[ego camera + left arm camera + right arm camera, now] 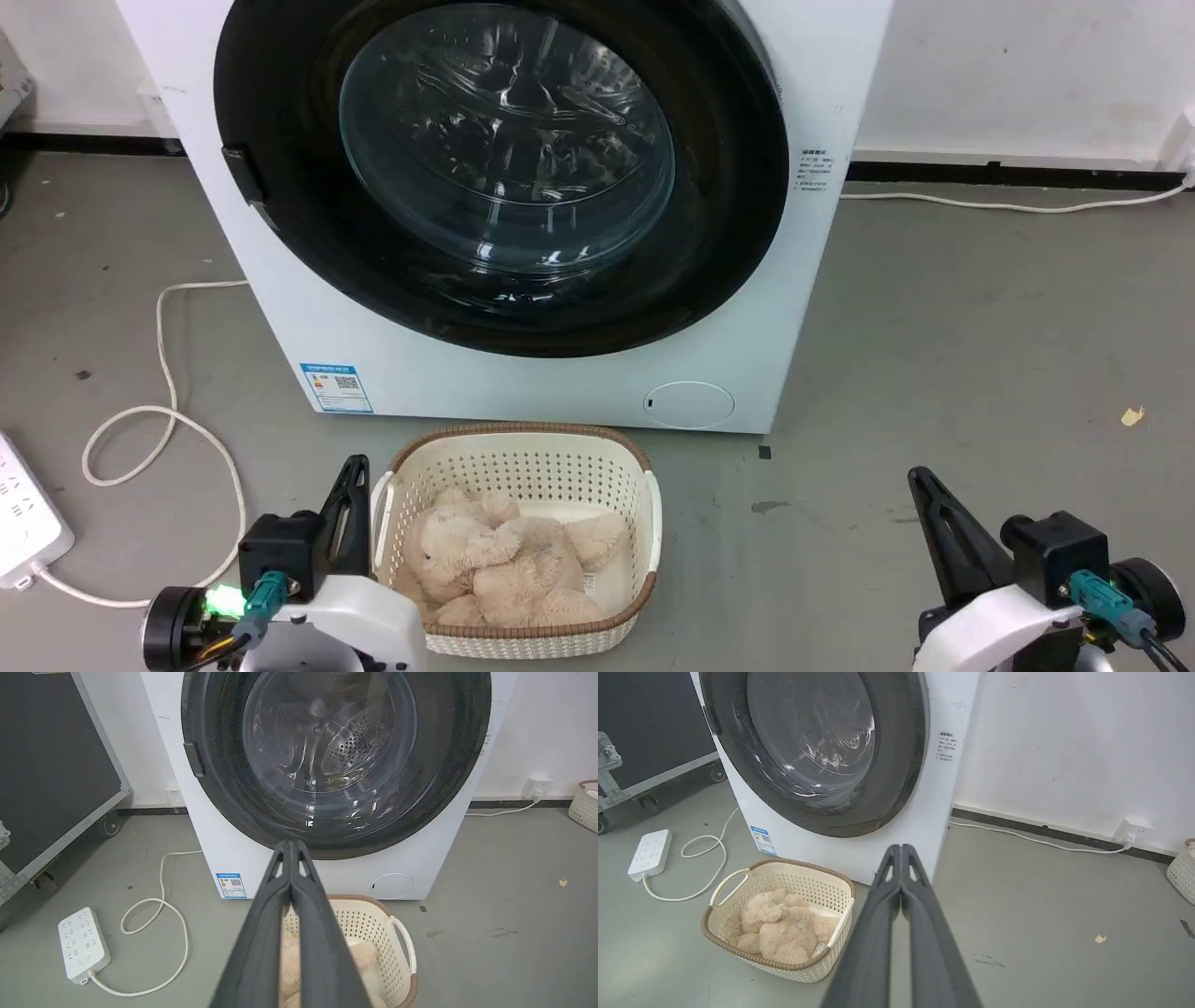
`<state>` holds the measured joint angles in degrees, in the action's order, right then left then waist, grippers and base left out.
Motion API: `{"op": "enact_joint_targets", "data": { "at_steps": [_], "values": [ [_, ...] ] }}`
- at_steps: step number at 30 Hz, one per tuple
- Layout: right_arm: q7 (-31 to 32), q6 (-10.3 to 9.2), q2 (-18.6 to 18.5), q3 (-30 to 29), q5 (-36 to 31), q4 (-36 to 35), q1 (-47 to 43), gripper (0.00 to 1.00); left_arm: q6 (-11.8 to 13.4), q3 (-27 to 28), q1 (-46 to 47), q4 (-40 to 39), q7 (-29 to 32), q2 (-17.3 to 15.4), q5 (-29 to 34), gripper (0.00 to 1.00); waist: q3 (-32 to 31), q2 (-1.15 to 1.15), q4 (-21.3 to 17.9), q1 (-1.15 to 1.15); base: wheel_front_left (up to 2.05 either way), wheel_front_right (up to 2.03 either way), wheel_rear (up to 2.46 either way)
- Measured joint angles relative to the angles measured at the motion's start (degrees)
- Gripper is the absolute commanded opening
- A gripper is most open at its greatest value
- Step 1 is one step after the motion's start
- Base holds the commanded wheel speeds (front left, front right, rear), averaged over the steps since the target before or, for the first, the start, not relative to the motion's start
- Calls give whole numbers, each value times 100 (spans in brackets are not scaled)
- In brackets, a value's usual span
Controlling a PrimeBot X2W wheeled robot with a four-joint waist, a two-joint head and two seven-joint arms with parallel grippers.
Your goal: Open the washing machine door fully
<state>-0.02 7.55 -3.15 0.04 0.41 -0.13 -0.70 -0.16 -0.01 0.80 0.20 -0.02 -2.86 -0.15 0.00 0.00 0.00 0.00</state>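
Note:
The washing machine door (280, 215) is a big glossy black disc with a bulging clear window (509, 140), lying flat against the white machine front (523, 383). A small black handle (245, 175) sits on its left rim. The door (224, 779) also faces the left wrist view, and the right wrist view has the door (896, 756) at an angle. My left gripper (355, 464) rests low at the left, shut and empty, well short of the door. My right gripper (918, 476) rests low at the right, shut and empty.
A cream basket (644, 485) holding a beige plush bear (504, 560) stands on the floor just before the machine, between my arms. A white power strip (23, 523) and looped cable (163, 411) lie at the left. A black flight case (56, 765) stands left of the machine.

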Motion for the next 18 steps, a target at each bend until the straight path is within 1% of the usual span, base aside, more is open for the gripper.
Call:
{"op": "enact_joint_targets", "data": {
  "at_steps": [18],
  "values": [
    [0,0,0,0,-4,0,0,0,0,1,0,0,0,0,0,0,0,0,0,0,0,0,0]
  ]
}}
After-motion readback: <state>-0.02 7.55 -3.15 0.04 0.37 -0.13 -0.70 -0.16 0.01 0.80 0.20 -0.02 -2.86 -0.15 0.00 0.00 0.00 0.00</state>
